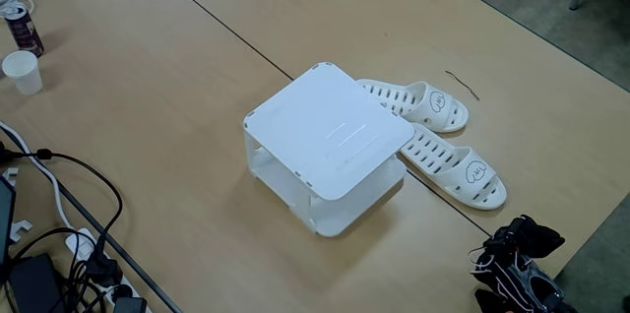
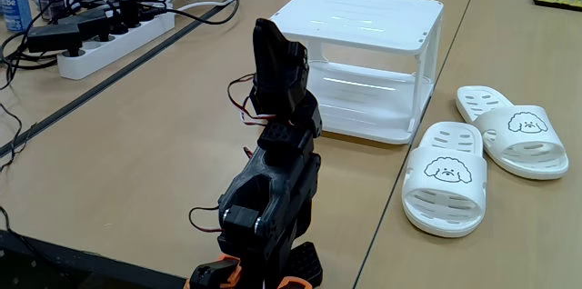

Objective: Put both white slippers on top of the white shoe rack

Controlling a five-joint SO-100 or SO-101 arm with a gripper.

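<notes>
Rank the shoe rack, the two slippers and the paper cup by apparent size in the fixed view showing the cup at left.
1. Shoe rack, clearly largest.
2. The two slippers: they look alike; no ranking between them.
3. Paper cup, smallest.

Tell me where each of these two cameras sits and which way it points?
A fixed view: high above the table, looking down on the boxy white plastic shoe rack and pair of white plastic slippers; the black robot arm shows bottom right.
A fixed view: raised above the table, behind the black arm, looking down across it to the rack and slippers.
Shared: rack, slippers, arm, wooden table.
</notes>
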